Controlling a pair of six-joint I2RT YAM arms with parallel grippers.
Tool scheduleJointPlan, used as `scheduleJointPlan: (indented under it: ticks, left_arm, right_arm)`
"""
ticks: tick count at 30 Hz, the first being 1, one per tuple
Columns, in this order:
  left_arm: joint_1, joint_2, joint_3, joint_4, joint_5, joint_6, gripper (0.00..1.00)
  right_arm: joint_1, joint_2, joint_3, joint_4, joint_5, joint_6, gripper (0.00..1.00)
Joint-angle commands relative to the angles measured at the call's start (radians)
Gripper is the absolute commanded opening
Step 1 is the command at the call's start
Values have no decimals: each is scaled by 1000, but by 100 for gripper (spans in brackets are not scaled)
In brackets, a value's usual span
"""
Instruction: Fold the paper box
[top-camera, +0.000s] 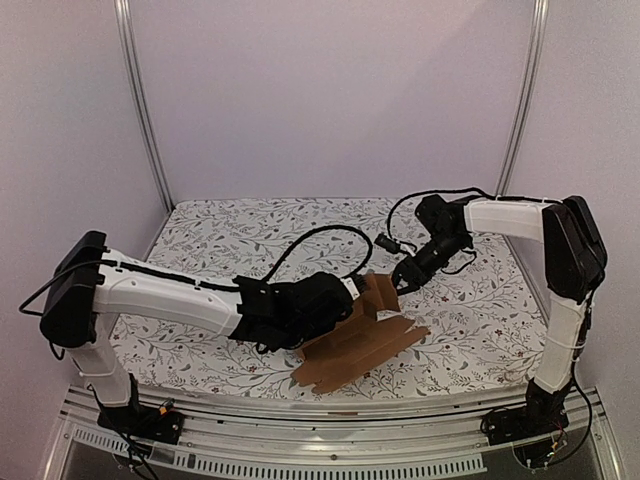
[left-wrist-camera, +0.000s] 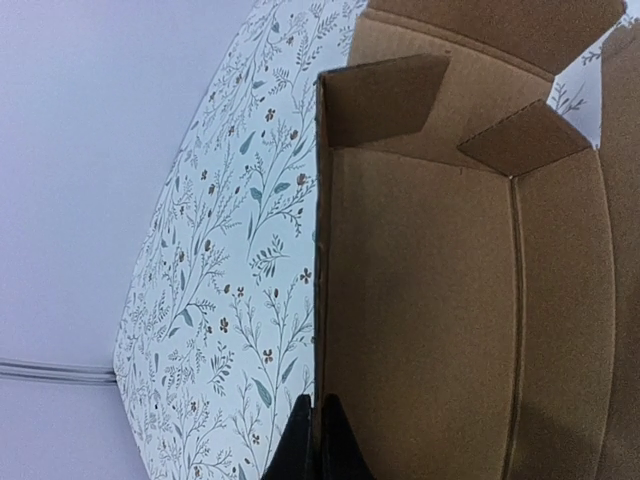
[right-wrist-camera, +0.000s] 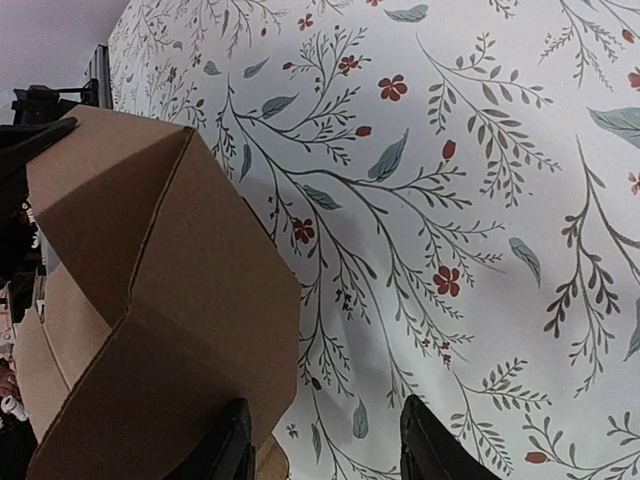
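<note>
box (top-camera: 352, 348) | step: raising walls, half-formed | left pincer (left-wrist-camera: 318, 447) clamped on its edge | right pincer (right-wrist-camera: 325, 445) parted, empty, beside flap (right-wrist-camera: 160, 300) | next: likely push flap inward

I am receiving even, diffuse lighting in the top external view. The pale walls (top-camera: 330, 90) are rendering with a slight lilac cast, and no glare is showing on the patterned tablecloth (top-camera: 250, 225). In the left wrist view, the paper box (left-wrist-camera: 450, 300) is showing fine grain, and its inner flaps are sitting in faint shade. In the right wrist view, the box is throwing a soft grey shadow onto the cloth just beside it. The fingers (right-wrist-camera: 432, 450) of the right gripper (right-wrist-camera: 322, 440) are appearing dark and slightly blurred.
</note>
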Motion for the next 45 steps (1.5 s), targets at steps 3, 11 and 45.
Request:
scheduleJointPlan:
  ticks: [3, 11, 45]
  left_arm:
    - [-43, -49, -41, 134, -58, 34, 0]
    - [-54, -38, -46, 150, -65, 31, 0]
    - [-54, -2, 13, 171, 38, -193, 0]
  right_arm:
    - [1, -53, -29, -4, -180, -37, 52]
    - [14, -72, -26, -79, -312, -140, 65]
    - [176, -113, -73, 267, 275, 256, 23]
